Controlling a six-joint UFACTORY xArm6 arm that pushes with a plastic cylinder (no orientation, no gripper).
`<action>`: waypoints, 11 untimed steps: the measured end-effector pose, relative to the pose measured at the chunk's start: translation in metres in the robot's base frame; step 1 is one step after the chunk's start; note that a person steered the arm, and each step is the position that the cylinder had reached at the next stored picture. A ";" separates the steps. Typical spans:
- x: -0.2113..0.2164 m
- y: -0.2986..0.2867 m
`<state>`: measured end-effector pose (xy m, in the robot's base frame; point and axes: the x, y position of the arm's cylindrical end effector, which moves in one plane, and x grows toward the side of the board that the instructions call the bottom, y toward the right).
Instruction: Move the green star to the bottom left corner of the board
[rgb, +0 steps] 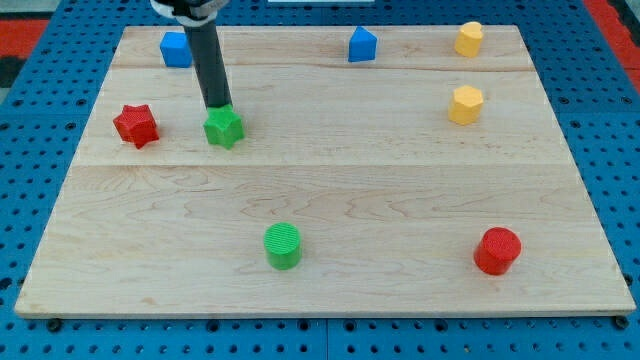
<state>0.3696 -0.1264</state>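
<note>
The green star (225, 128) lies on the wooden board (330, 200) in its upper left part. My tip (217, 106) stands right at the star's top edge, touching or nearly touching it on the side toward the view's top. The rod rises from there toward the view's top. The board's bottom left corner (45, 300) is far below and left of the star.
A red star (136, 125) lies left of the green star. A blue block (176, 49) sits at the top left, a blue block (362, 45) at top centre. Two yellow blocks (469, 39) (466, 104) sit at the top right. A green cylinder (283, 246) and a red cylinder (497, 250) lie near the bottom.
</note>
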 end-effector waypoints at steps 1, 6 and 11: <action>0.041 0.000; 0.125 -0.041; 0.113 -0.166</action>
